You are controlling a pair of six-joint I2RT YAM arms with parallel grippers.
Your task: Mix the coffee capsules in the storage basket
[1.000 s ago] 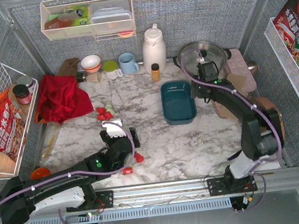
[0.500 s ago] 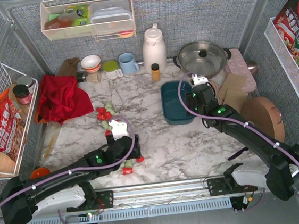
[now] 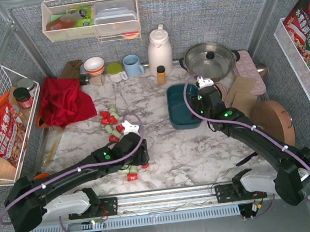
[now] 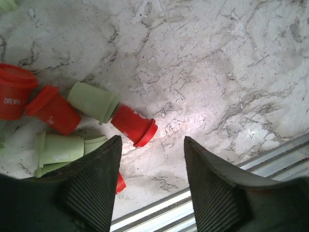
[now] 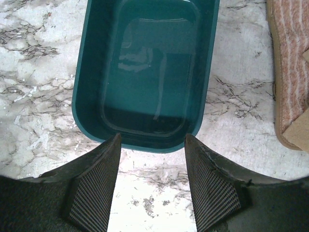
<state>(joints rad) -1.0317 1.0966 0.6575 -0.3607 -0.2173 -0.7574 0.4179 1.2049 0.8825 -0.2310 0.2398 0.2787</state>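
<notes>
Red and mint-green coffee capsules lie loose on the marble: one cluster (image 3: 110,118) near the red cloth, others (image 3: 132,177) by the near edge. My left gripper (image 3: 140,157) (image 4: 152,145) hangs open over that near group with nothing between its fingers. A red capsule (image 4: 133,124) lies on its side just ahead of the tips, and a green one (image 4: 94,101) touches it. The teal storage basket (image 3: 186,118) (image 5: 145,72) is empty. My right gripper (image 3: 199,107) (image 5: 152,140) is open above the marble at the basket's near short wall.
A red cloth (image 3: 64,100), bowl (image 3: 94,64), blue mug (image 3: 133,65), white thermos (image 3: 159,49), amber bottle (image 3: 161,74) and lidded pot (image 3: 210,59) line the back. A pink mat (image 5: 289,72) lies right of the basket. The metal rail (image 4: 203,203) marks the near edge.
My left gripper slid right and farther over the near capsules, and its jaws narrowed. My right arm swung from the pot to the basket, then held still.
</notes>
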